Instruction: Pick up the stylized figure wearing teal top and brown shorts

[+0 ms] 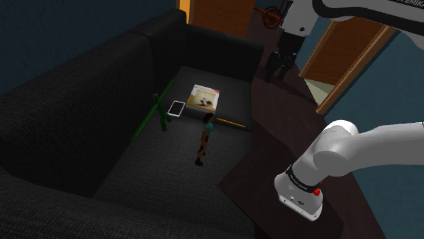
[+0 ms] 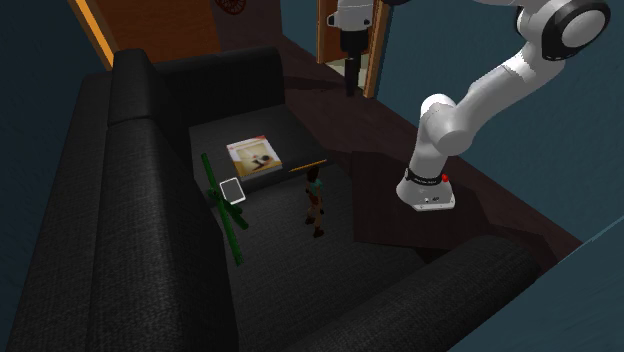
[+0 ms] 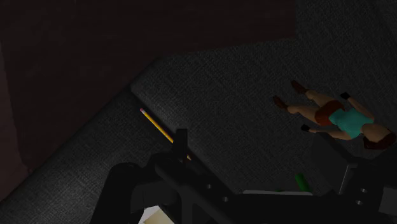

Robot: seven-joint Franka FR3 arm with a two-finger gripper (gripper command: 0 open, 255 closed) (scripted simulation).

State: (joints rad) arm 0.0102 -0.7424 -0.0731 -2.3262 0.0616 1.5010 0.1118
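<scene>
White arm (image 1: 370, 146) in a high arch, tool (image 2: 350, 88) downward, openness unclear, well apart from figure (image 1: 205, 136).

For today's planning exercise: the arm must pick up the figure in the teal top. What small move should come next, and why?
Probably lower the gripper toward the figure: it hangs high, off to one side of the dark sofa, well apart from the figure on the seat.
</scene>
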